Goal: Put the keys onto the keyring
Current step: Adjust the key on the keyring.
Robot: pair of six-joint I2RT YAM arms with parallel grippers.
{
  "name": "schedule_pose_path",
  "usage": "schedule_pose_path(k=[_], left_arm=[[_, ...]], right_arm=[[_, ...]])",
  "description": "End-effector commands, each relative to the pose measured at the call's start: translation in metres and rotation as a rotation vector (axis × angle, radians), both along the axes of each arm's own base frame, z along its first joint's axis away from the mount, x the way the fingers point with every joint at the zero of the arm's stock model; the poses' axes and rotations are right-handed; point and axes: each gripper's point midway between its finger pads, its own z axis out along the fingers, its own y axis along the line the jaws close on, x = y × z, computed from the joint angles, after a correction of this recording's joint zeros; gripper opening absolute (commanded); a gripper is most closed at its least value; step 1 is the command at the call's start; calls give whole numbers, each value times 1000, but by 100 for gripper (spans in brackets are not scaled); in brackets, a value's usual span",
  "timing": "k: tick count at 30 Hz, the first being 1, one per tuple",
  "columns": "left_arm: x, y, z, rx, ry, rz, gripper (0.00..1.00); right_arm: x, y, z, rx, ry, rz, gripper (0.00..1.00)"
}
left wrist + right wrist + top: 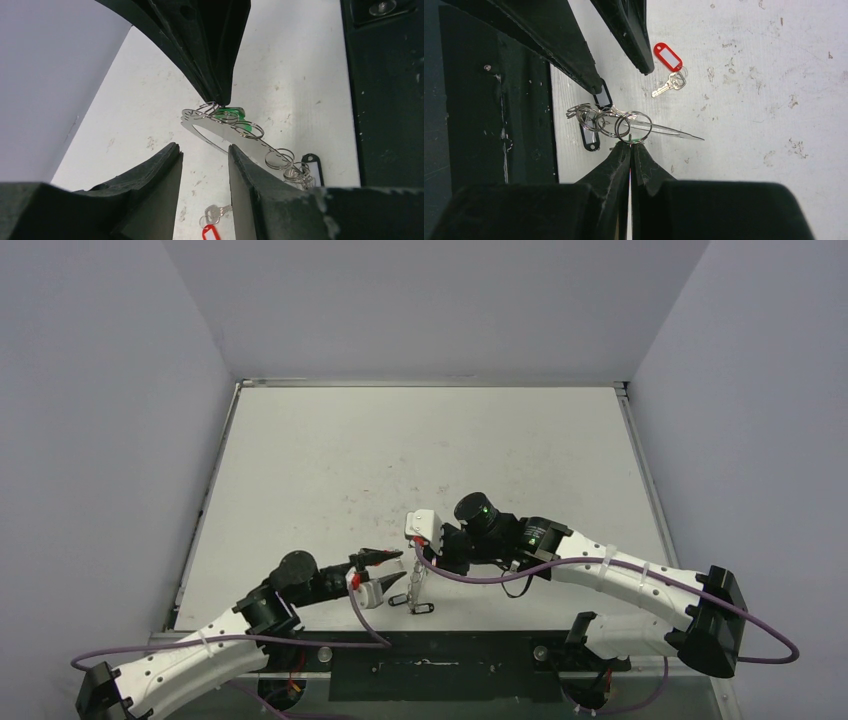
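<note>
Right wrist view: right claw (630, 147) pinches the keyring (624, 122), red-tagged key (669, 82) on worktop (749, 75) at its one o'clock; left claw (202, 150) stands spread.

The top view looks down from high above and behind, arm bases at 6 o'clock, with the whole table (420, 450) in frame. Each wrist view sits close behind its own fingers, the left claw (202, 150) and right claw (631, 149) facing each other. Both share the keyring (225, 131) and red-tagged key (669, 57).
</note>
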Motion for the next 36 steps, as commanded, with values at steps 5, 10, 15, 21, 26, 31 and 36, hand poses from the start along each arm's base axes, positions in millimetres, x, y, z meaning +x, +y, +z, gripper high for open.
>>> schedule_pose_path(k=[5,10,15,21,26,31,36], left_arm=[[17,0,32,83,-221,20,38],[18,-4,38,90,-261,3,37],[10,-9,42,95,-270,-54,34],[5,-6,52,88,-273,-62,35],[0,-3,63,59,-300,-70,35],[-2,-9,57,98,-288,-103,33],[-1,-16,57,123,-298,-119,33]], right_arm=[[5,20,26,101,-42,21,0],[5,23,32,124,-49,27,0],[5,25,34,135,-48,28,0],[5,27,38,149,-46,28,0],[5,28,40,153,-49,28,0],[5,28,41,156,-47,29,0],[4,28,40,154,-45,28,0]])
